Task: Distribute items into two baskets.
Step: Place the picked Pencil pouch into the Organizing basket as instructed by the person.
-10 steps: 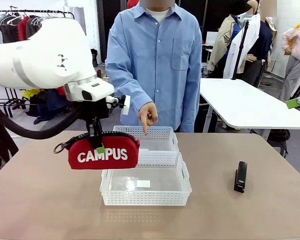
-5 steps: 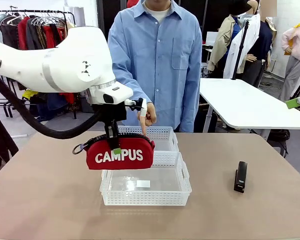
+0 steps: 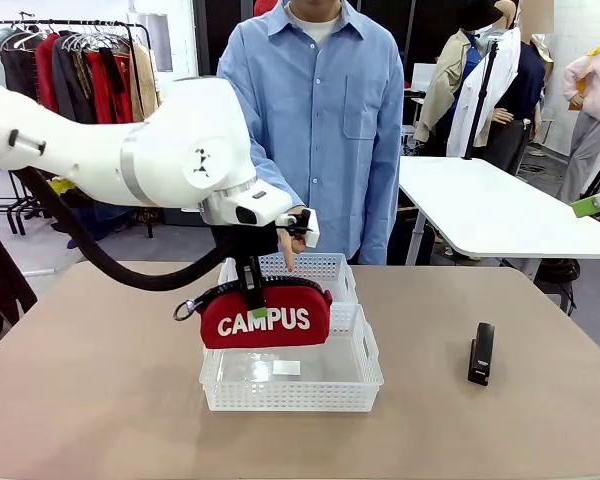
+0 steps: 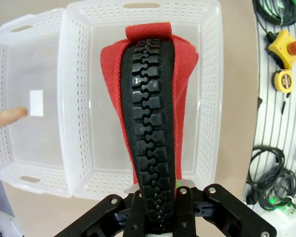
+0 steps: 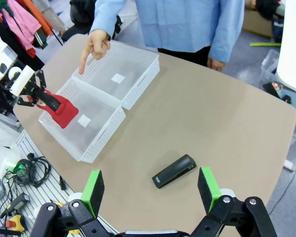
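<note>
**Pouch held above the near basket, nothing placed yet**

Neither item is in a basket so far, as I judge it. My left tool point(image 3: 252, 300) is clamped tight on the black zip along the top of the red pouch point(image 3: 265, 318), which hangs under it with the "CAMPUS" lettering facing my side. In the left wrist view the pouch point(image 4: 155, 98) runs out from between the closed fingers of the left tool point(image 4: 158, 195) and lies above the clear bottom of the near basket point(image 3: 290, 395). I cannot tell whether its lower edge touches the rim or floor. It looks lifted clear.

The far basket point(image 3: 330, 265) sits touching the near one. The person's hand point(image 3: 298, 235) points a finger down at it, so that may be where the pouch is wanted. That is my guess only.

The stapler point(image 3: 481, 352) lies flat on the table point(image 3: 100, 400), well apart from both baskets, on my right side. My right tool point(image 5: 151, 189) hovers high above it with the green pads spread wide and nothing between them.

Left to do: release the pouch into one basket, then fetch the stapler for the other.
</note>
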